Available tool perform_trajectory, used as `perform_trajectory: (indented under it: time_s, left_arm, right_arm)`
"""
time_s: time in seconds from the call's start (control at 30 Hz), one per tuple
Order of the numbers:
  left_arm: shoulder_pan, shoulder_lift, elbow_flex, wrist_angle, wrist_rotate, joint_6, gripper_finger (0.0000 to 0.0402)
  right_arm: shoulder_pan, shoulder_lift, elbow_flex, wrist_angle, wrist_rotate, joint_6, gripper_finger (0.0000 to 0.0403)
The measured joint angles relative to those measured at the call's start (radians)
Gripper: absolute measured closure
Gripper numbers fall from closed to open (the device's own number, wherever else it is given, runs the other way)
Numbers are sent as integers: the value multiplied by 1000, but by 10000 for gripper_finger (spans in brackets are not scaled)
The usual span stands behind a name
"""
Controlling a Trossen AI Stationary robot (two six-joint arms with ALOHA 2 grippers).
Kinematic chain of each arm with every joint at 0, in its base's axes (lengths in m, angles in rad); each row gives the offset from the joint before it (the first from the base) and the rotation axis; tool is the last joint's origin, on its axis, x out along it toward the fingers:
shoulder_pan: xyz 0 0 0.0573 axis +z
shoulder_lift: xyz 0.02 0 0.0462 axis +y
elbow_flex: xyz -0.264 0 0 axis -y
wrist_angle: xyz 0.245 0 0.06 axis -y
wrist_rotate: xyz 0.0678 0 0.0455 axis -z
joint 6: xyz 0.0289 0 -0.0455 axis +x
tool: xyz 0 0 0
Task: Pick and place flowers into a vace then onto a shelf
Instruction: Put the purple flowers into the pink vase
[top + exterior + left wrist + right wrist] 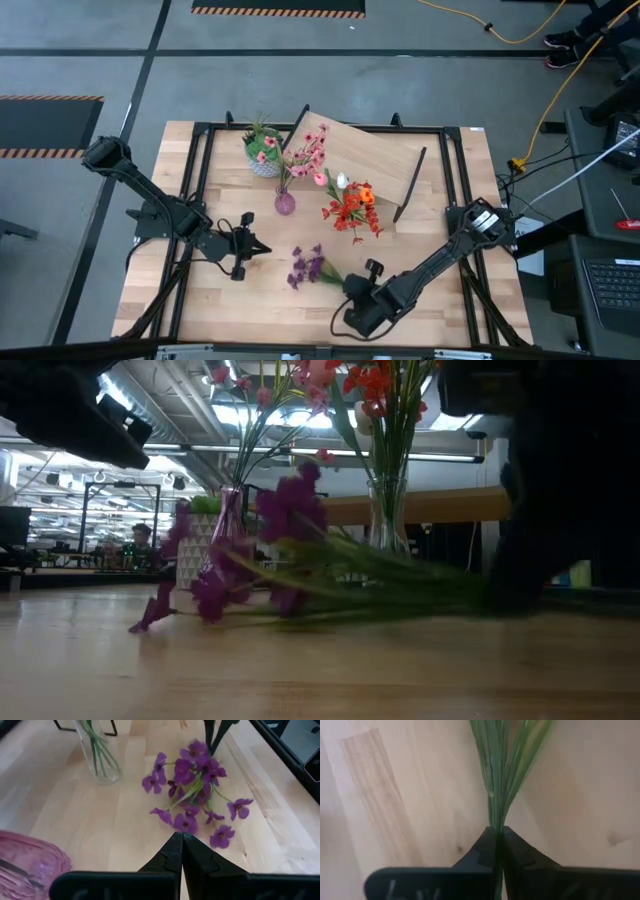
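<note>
The purple flowers (308,265) lie on the table, blossoms toward the left (285,510), green stems running to my right gripper (346,284), which is shut on them near the near edge. My left gripper (254,248) is shut and empty; in its wrist view its fingertips (181,840) point at the purple flowers (196,790) a short way off. A pink vase (285,203) holds pink blossoms. A clear vase (100,755) holds red, orange and white flowers (350,208). The shelf (360,155) lies slanted at the far side. My right gripper pinches the purple flowers' bundled green stems (496,820) partway along between its two fingers (512,850). The fingers point steeply down onto the stems. The blossom end (150,622) rests on the table.
A spiky green plant in a white pot (263,160) stands at the far left by the shelf. A black metal frame (200,135) runs around the tabletop. Bare wood lies at the near left (190,300).
</note>
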State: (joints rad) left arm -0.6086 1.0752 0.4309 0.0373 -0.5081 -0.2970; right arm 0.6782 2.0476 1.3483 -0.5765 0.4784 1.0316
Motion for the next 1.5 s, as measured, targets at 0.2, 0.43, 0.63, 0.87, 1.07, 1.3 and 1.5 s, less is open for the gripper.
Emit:
perform_trajectory:
  time_s: [0.2, 0.43, 0.63, 0.87, 1.07, 1.3, 1.5]
  left_arm:
    - [0, 0, 0, 63, -38, 55, 399]
    - [0, 0, 0, 72, -24, 59, 398]
    - [0, 0, 0, 72, -23, 57, 398]
    - [0, 0, 0, 73, -27, 57, 398]
    - [0, 6, 0, 174, -20, 63, 396]
    - [1, 9, 0, 344, -17, 194, 398]
    - [2, 35, 0, 476, -25, 243, 383]
  right_arm:
    - [3, -72, 0, -37, 45, -98, 395]
    - [3, -181, 1, -49, 73, -270, 395]
    - [19, -265, -73, 16, 175, -308, 395]
    - [25, -338, -307, 548, 182, -533, 395]
    - [9, -362, -461, 1033, 179, -855, 395]
    - [-53, -361, -562, 1371, 95, -1060, 395]
    - [-86, -361, -592, 1518, 7, -1130, 395]
